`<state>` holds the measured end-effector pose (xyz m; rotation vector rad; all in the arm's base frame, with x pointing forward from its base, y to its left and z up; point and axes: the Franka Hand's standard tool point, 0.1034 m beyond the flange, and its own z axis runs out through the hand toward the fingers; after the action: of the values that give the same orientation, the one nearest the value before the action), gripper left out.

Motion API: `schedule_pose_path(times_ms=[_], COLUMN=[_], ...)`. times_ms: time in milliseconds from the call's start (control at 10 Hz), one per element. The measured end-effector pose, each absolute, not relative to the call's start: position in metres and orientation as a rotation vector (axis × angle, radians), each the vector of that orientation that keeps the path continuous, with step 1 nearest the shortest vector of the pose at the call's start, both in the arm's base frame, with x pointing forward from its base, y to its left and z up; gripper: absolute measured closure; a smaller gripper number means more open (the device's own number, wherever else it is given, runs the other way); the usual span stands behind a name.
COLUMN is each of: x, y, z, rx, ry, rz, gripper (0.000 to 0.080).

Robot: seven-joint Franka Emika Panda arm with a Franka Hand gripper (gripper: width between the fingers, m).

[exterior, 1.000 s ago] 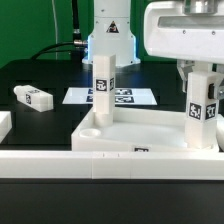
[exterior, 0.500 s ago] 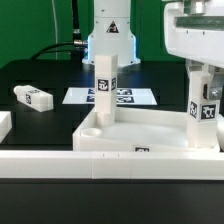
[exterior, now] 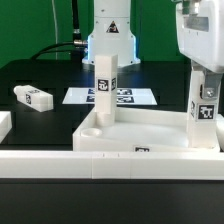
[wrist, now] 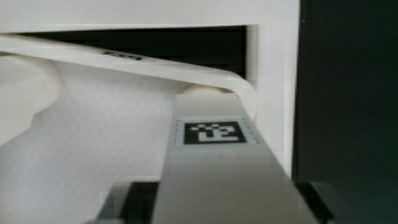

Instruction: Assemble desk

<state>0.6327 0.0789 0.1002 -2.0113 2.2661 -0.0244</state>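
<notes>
The gripped leg (exterior: 203, 125) stands upright between the jaws, which pinch it near its top; its foot sits straight below them in the tabletop (exterior: 140, 138) corner at the exterior view's right. To seat it well, I judge the gripper (exterior: 204, 72) should hold the leg plumb over the socket and press down lightly, turning without slipping, since a tilt could jam it. Well off to the jaws' side a standing leg (exterior: 103, 88) is already set, and beyond it lie the marker board (exterior: 135, 97) and a loose leg (exterior: 32, 97)

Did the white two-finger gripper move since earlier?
Yes. The gripper, holding a white square leg, turned in place.
</notes>
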Motion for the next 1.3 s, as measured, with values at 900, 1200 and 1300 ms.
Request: schedule_pose_path(times_ms=[900,1200,1300], x=[0.6337,0.6337,0.6304], y=[0.084,0.0827,0.0826], z=[0.098,0.0978,0.1016], rx=[-2.579,-2.739,-2.867], ry=[1.651,1.382,1.226], rz=[-0.038,-0.051,0.005], gripper=[0.0151,0.0151,0.0151])
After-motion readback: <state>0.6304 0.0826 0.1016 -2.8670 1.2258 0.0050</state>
